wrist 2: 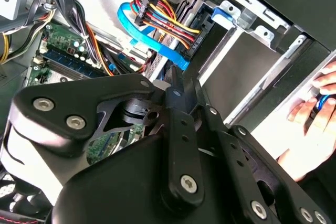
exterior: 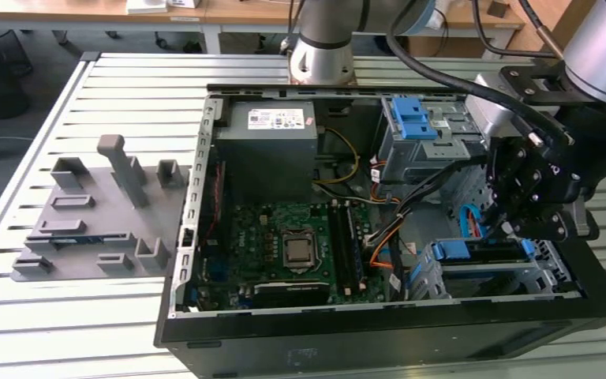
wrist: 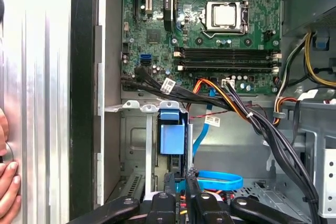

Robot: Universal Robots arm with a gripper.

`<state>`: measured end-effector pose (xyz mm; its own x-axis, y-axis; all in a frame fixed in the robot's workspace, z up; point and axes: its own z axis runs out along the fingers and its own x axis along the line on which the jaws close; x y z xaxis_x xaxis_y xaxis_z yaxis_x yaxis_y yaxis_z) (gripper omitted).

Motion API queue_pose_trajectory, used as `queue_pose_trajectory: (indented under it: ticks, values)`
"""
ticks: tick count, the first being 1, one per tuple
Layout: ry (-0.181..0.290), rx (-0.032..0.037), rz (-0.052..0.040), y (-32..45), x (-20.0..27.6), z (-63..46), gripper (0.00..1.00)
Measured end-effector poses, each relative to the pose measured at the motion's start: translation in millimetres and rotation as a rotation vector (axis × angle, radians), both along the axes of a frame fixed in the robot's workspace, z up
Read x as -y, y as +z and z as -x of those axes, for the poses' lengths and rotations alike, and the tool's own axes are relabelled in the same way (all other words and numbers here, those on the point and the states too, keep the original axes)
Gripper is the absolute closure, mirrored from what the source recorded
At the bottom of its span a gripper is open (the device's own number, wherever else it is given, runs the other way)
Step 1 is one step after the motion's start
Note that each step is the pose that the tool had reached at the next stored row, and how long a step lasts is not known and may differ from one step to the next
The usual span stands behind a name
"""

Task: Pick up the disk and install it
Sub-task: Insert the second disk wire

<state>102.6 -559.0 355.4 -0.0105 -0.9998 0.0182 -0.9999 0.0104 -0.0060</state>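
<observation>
Hand point(wrist: 178, 184), fingers pressed together, hovers near one disk point(wrist: 171, 137) seated in its bay inside one computer case point(exterior: 387, 335).

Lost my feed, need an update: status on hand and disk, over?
Hand inside case, close by drive cage. Disk in cage, blue tab showing. Blue cable and wire bundle near hand.

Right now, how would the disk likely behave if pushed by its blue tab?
The disk looks rigid in its blue bracket, so it probably moves as one stiff piece. Held between the metal bay walls, it would likely slide, not tip. The thin plastic blue tab may flex.
</observation>
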Motion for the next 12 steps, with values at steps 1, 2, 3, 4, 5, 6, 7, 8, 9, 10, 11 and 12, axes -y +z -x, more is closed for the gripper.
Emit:
queue_pose_trajectory:
  ticks: [1, 2, 3, 4, 5, 6, 7, 8, 9, 10, 11, 12]
  values:
    - [0.000, -0.0004, -0.0001, 0.2, 0.0, 0.0, 0.78]
    - [0.000, -0.0008, 0.0001, 0.8, 0.0, 0.0, 0.78]
    - [0.000, -0.0013, 0.0000, 1.4, 0.0, 0.0, 0.78]
    - [0.000, -0.0020, 0.0002, 2.2, 0.0, 0.0, 0.78]
    - [0.000, -0.0026, -0.0001, 2.8, 0.0, 0.0, 0.78]
    - [0.000, -0.0028, -0.0001, 3.2, 0.0, 0.0, 0.78]
    - [0.000, -0.0029, -0.0002, 3.2, 0.0, 0.0, 0.78]
    - [0.000, -0.0029, -0.0003, 3.2, 0.0, 0.0, 0.78]
    - [0.000, -0.0030, -0.0001, 3.4, 0.0, 0.0, 0.78]
    - [0.000, -0.0030, 0.0000, 3.4, 0.0, 0.0, 0.78]
    - [0.000, -0.0031, -0.0001, 3.3, 0.0, 0.0, 0.78]
    - [0.000, -0.0030, -0.0001, 3.3, 0.0, 0.0, 0.78]
